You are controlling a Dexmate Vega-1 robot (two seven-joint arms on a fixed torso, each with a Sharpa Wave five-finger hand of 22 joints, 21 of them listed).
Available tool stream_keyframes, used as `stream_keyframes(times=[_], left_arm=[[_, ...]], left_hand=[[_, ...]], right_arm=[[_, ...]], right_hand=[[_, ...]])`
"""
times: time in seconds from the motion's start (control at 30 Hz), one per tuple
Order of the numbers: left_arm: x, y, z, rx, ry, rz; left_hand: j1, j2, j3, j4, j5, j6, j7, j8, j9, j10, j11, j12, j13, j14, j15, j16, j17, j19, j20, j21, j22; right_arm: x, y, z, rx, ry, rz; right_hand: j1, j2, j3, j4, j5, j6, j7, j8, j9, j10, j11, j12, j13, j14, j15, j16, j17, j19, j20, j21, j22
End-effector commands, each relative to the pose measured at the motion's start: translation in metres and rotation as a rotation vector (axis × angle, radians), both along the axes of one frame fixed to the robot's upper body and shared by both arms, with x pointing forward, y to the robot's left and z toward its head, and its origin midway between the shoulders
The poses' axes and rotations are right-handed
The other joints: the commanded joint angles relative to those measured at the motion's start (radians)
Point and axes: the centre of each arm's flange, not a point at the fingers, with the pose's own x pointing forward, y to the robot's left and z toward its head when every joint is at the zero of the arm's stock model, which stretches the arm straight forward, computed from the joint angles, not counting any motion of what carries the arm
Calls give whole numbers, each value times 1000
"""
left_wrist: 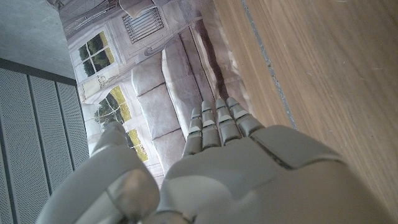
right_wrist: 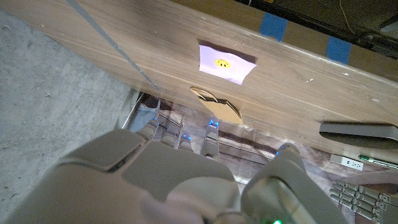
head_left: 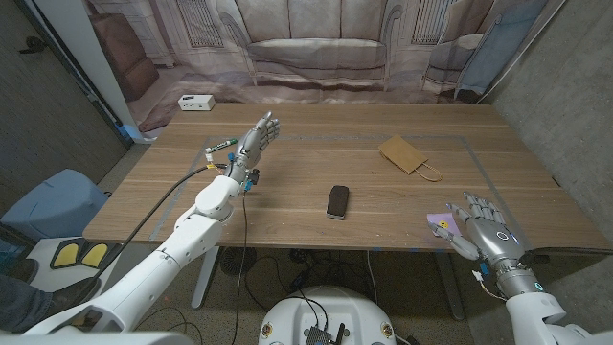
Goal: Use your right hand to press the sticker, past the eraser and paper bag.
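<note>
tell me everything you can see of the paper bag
The paper bag is a small brown bag that looks like kraft paper. It lies flat and empty-looking on the wooden table, turned at an angle, with a thin loop handle sticking out toward the near right. It sits right of centre, beyond the eraser and the sticker. Nothing touches it but the table; both hands are away from it.

- A printed backdrop (head_left: 316,48) behind the wooden table (head_left: 316,153) shows a pale sofa and tall barred windows.
- Grey concrete wall (head_left: 565,86) on the right.
- Dark ribbed panel (head_left: 43,105) on the left.
- A blue seat (head_left: 48,201) stands on the floor beside the table.
</note>
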Motion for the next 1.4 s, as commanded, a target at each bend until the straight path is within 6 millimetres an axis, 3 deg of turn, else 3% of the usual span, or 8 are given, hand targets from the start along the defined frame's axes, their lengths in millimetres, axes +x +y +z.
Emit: stream_keyframes(times=[0.03,0.2,0.63,0.93,1.4], left_arm=[[-4,-4,0,4,-1,3],[-5,-5,0,3,1,3],[3,-9,5,12,16,4],[2,-10,18,27,-3,11],[4,-11,24,36,-10,13]], left_hand=[[5,8,1,-8,-4,-1,0,-3,3,7,-4,-2,2,11,-2,-2,3,-1,1,-4,4],[5,9,1,-9,-4,0,1,-2,3,7,-3,-2,2,11,-2,-2,3,-1,1,-4,4],[5,10,2,-10,-5,1,0,-2,3,6,-2,-3,3,12,-2,-2,3,-1,2,-4,4],[5,11,2,-12,-5,2,0,-2,3,7,1,-4,3,12,-2,-3,3,-1,2,-4,4],[4,12,2,-13,-5,1,0,-2,3,8,-1,-4,3,12,-2,-3,3,-1,0,-4,4]], right_arm=[[3,1,-11,-18,0,1],[6,0,-13,-2,-3,1],[19,4,-16,7,35,13],[28,3,-20,20,48,11],[30,-2,-22,37,44,-8]], right_hand=[[-10,5,5,6,1,12,-1,9,4,-217,4,8,6,-319,-4,11,5,-271,-9,6,4],[-12,5,4,9,3,73,-2,34,4,-216,2,13,5,-330,-5,12,5,-291,-22,8,4],[-9,13,9,10,5,91,-8,38,4,-210,-2,17,5,-334,-6,14,4,-307,-27,7,5],[1,28,19,8,6,110,1,42,3,-197,-4,22,5,-327,-3,18,2,-307,-27,12,4],[13,24,24,0,3,181,19,62,3,-165,-7,33,4,-305,-1,28,-2,-298,-25,21,4]])
